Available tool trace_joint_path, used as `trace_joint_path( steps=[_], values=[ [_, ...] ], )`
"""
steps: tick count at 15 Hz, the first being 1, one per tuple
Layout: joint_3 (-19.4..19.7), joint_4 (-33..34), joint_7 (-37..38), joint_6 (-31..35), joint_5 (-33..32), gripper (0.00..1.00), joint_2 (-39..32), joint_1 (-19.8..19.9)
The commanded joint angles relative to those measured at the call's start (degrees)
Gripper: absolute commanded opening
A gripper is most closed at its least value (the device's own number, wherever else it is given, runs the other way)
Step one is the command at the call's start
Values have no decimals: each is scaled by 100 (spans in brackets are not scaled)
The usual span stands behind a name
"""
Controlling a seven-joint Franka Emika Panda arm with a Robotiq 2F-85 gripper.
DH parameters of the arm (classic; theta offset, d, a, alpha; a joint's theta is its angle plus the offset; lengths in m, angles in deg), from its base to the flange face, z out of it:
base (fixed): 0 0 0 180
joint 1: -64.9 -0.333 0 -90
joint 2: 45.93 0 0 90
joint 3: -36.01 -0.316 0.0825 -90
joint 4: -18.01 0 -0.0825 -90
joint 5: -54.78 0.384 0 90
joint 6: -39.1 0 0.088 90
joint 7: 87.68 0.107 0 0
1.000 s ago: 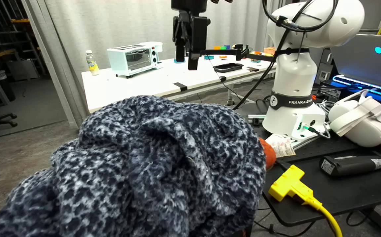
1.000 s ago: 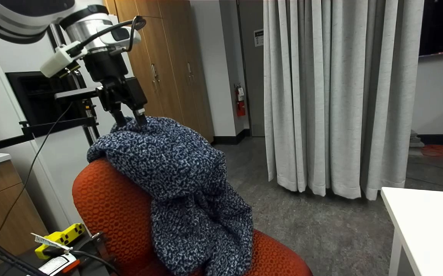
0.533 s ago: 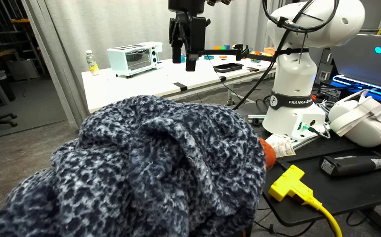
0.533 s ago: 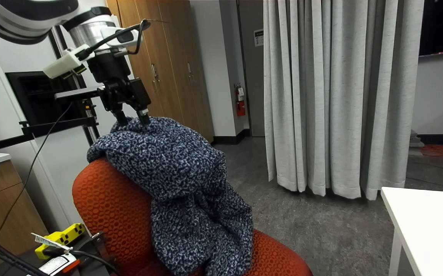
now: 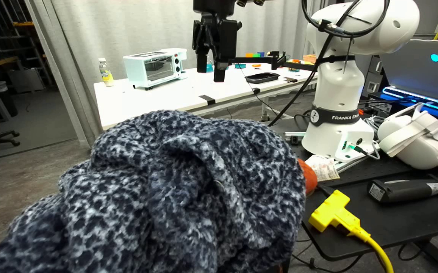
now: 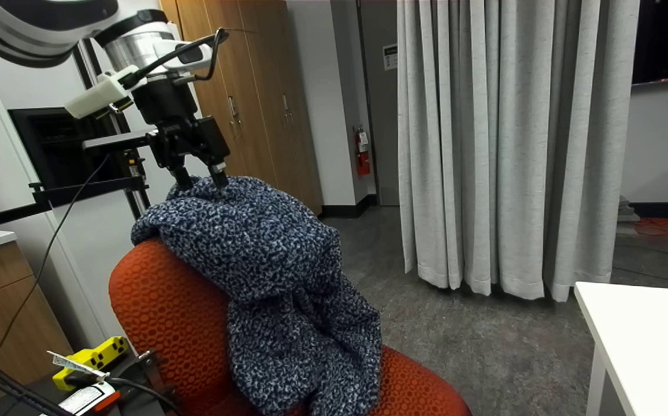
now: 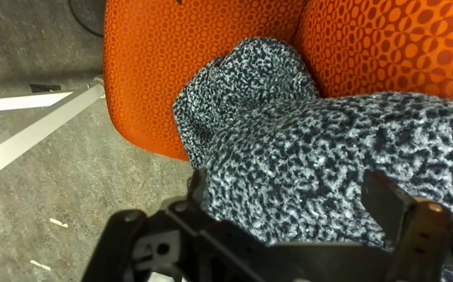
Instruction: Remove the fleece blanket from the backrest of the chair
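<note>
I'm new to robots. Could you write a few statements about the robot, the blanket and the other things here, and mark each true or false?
1. The blanket lies over the backrest. True.
2. The blanket hides the backrest completely. False: part of its orange-red surface shows.
3. The gripper is open. True.
4. The blanket lies only on the backrest. False: it also reaches down to the seat.
5. A toaster oven stands on the white table. True.
6. The toaster oven is bright red. False: it is pale blue-green.
</note>
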Motion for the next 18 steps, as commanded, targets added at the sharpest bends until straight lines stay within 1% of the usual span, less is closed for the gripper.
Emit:
trace_joint_path(
  steps=[1,4,6,7,8,9,10,12,13,14,15,16,18],
  values=[
    [182,13,-615,292,-96,100,-56,-153],
    [345,8,-1111,611,32,100,-102,-299],
    [564,8,-1422,843,310,100,-152,-525],
    [95,596,-865,350,660,100,-209,-933],
    [76,641,-844,329,848,100,-213,-1061],
    [1,858,-825,403,1071,100,-376,-1280],
    [-123,1101,-755,456,1244,100,-540,-1475],
    [-458,1650,-522,534,1431,100,-1003,-1730],
    [-545,1838,-463,518,1428,100,-1162,-1744],
    [-696,2022,-254,486,1284,100,-1344,-1625],
    [-614,1507,-426,566,1314,100,-788,-1660],
    [-706,1677,-337,567,1314,100,-971,-1655],
    [-749,1859,-316,567,1319,100,-1234,-1629]
  ],
)
